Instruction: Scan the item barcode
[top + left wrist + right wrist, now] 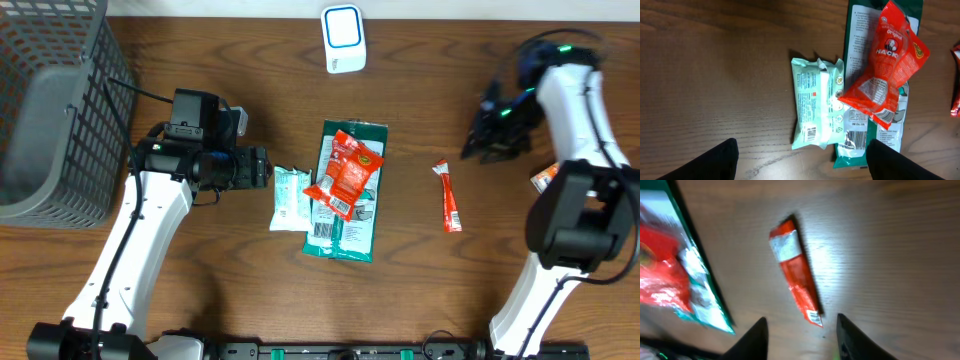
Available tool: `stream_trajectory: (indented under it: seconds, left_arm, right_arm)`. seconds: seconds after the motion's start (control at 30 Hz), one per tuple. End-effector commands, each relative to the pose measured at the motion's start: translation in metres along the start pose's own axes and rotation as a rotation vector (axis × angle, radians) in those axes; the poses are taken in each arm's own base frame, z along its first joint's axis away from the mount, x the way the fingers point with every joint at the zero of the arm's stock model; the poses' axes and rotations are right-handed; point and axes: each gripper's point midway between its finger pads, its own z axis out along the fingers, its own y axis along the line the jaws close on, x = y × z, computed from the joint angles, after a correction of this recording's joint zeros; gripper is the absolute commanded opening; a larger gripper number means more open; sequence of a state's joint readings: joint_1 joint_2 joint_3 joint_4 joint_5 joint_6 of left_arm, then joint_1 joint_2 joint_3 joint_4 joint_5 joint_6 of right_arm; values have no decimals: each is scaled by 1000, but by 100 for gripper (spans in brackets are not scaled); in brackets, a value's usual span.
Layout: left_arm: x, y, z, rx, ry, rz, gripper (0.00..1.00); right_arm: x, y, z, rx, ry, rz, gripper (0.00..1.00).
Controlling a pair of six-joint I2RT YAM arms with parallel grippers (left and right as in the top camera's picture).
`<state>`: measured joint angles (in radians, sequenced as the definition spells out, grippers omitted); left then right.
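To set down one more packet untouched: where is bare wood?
Bare wood lies between the green pouch and the red stick sachet, and in front of the packets. The centre is crowded: the red bag lies on the pouch, the mint packet alongside.

I see a dark wood-grain table (430, 290) across the whole view. A grey wire basket (40, 100) stands at the far left corner. A pale strip (200, 8) runs along the far edge; wall or floor, can't tell. There is soft glare (850, 280) on the wood at right.
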<state>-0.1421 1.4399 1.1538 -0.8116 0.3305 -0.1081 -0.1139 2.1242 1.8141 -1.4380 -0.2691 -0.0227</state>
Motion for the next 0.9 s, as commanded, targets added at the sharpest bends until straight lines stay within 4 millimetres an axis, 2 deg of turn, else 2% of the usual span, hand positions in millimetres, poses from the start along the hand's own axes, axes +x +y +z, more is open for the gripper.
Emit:
stream_trajectory:
  seconds: [0.0,0.03,0.07,0.23,0.43,0.53,0.6,0.67,0.83,0.87]
  left_arm:
    - [-4,-1,-5,-4,-17,-2,82]
    - [-4,-1,-5,-4,-17,-2,82]
    - [-4,-1,-5,-4,-17,-2,82]
    - [-4,-1,-5,-4,-17,-2,82]
    - [-4,-1,-5,-4,-17,-2,82]
    - [-4,-1,-5,-4,-17,-2,82]
    - [-4,-1,-5,-4,-17,-2,82]
    - [-4,-1,-5,-4,-17,-2,82]
    - [-4,-1,-5,-4,-17,-2,82]
    - [-4,-1,-5,-4,-17,-2,82]
  right_arm:
    - [6,4,31,92,32,-79,22]
    - [5,1,40,140,26,-101,9]
    - [4,-1,47,171,24,-115,1]
    - [1,6,77,211,-3,-150,1]
    - [17,10,109,225,30,-174,1]
    - [19,12,120,227,23,-190,1]
    - [17,14,119,226,15,-196,3]
    - [10,19,108,223,-7,-201,6]
    - [-6,37,62,217,-57,-209,11]
    - [-8,42,47,216,-64,-211,14]
